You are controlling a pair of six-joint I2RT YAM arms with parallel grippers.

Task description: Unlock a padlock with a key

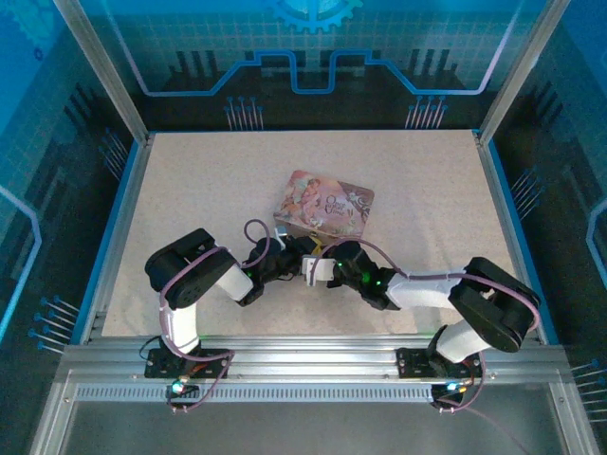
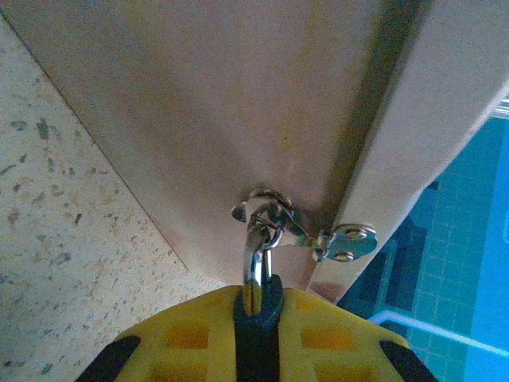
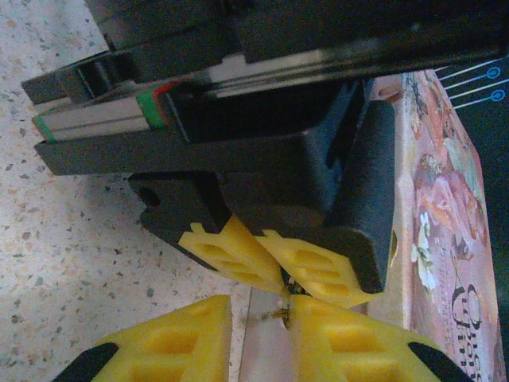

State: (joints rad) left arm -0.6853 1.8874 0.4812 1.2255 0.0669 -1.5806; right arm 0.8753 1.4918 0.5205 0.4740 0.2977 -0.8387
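The top view is lit evenly and softly from above. The pale table (image 1: 190,190) is rendered clearly, soft shadows are cast beneath the arms (image 1: 204,275), and a blue tint is spread across the frame's top and sides.

In the left wrist view, glints are caught on the shackle of the padlock (image 2: 257,290). A dark shadow band is seen at upper right, and the left gripper (image 2: 258,310) is blurred at the bottom edge.

In the right wrist view, the upper half is left dim. The fingers (image 3: 167,346) of the right gripper (image 3: 261,338) are brightly lit but soft.
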